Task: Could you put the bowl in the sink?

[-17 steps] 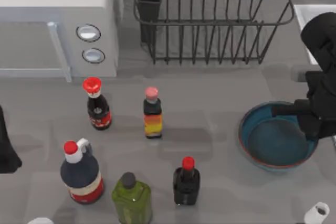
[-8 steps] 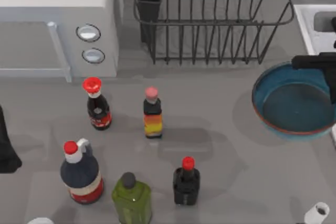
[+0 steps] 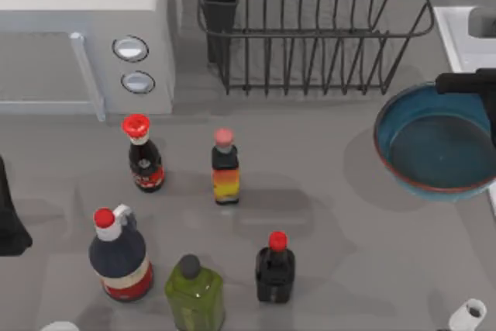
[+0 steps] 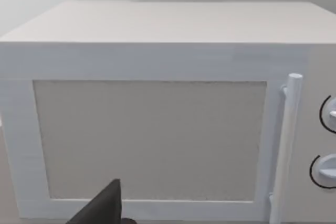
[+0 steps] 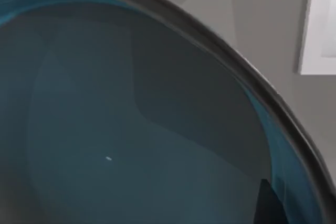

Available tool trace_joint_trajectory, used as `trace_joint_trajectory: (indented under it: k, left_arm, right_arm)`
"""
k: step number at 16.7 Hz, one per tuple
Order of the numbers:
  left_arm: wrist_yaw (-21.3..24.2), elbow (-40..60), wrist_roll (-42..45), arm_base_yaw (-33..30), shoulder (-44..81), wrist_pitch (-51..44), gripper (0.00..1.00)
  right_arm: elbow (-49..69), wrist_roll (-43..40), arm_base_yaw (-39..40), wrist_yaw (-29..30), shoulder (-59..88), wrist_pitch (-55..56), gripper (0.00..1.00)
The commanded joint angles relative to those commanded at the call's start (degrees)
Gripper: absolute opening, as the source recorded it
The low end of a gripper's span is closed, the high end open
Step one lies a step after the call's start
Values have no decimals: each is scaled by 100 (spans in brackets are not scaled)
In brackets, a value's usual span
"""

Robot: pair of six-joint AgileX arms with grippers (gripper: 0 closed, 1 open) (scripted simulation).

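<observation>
Bowl: you see the bowl (image 3: 435, 143) at the counter's (image 3: 325, 215) right side, lifted, just beside the sink (image 3: 453, 36).
Handling: it looks stiff, glazed, probably slippery and breakable; the thin rim is the place to hold.
Right end effector (image 3: 477, 87): at the bowl's far rim; I cannot tell its fingers' state.
Left arm: parked at the left edge, facing the microwave (image 4: 157, 124).

The bowl (image 3: 438, 145) looks like glazed ceramic, smooth blue with a soft sheen and a thin reddish-brown rim. The dish rack (image 3: 310, 29) is thin black wire. The bench (image 3: 325, 222) is matt grey. The microwave (image 3: 85, 29) is smooth matt white.
</observation>
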Motion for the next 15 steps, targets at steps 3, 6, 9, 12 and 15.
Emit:
trace_joint_trajectory:
  k: [3, 6, 9, 12, 15]
  left_arm:
    - [0, 0, 0, 0, 0, 0, 100]
    - [0, 0, 0, 0, 0, 0, 100]
    - [0, 0, 0, 0, 0, 0, 100]
    - [0, 0, 0, 0, 0, 0, 100]
    - [0, 0, 0, 0, 0, 0, 100]
  right_arm:
    - [-171, -70, -242, -194, -48, 492, 0]
    - [-559, -187, -702, -531, -162, 1488, 0]
    - [-1143, -336, -1289, -935, -302, 2963, 0]
    - [-1882, -516, -1942, -1363, -426, 4827, 0]
    - [-2728, -726, -2607, -1783, -555, 6926, 0]
